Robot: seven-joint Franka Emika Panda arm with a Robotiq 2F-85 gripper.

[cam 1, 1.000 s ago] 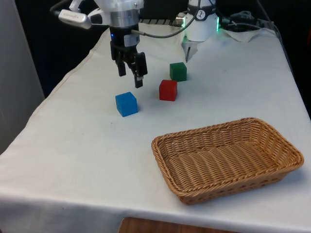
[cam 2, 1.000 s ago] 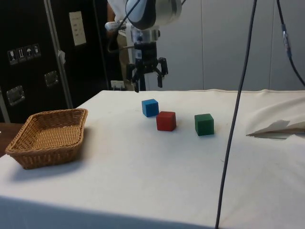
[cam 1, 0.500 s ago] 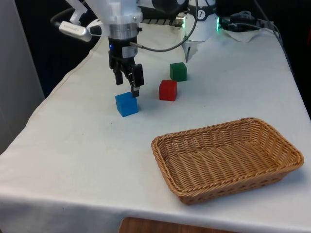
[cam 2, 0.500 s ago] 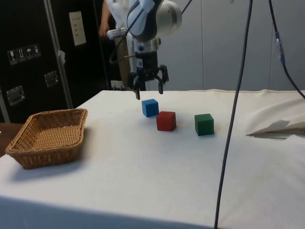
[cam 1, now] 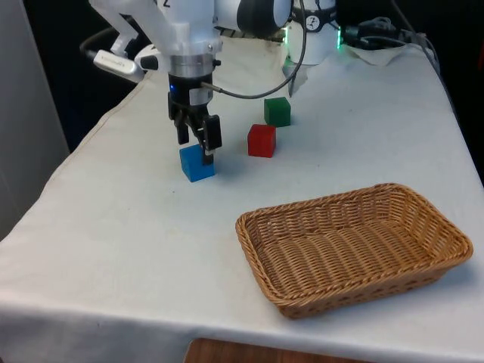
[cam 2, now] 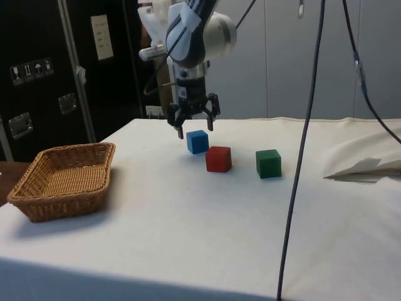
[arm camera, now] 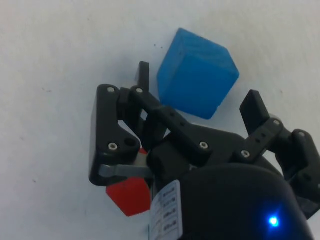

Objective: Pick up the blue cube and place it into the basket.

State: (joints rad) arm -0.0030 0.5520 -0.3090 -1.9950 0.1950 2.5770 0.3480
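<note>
Front view: gripper point(cam 1: 197, 149) has descended onto blue cube point(cam 1: 197, 164).

Robotics lab, white-clothed table point(cam 1: 113, 227), dark cabinets point(cam 2: 37, 75), hanging cables point(cam 2: 307, 138), black curtains point(cam 1: 68, 68)

The gripper point(arm camera: 200, 102) hides most of the red cube point(arm camera: 129, 195) in the wrist view

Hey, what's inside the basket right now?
Nothing: the basket shows bare wicker weave inside. The blue cube sits on the cloth beneath the open gripper. The near wall hides a strip of its floor.
</note>
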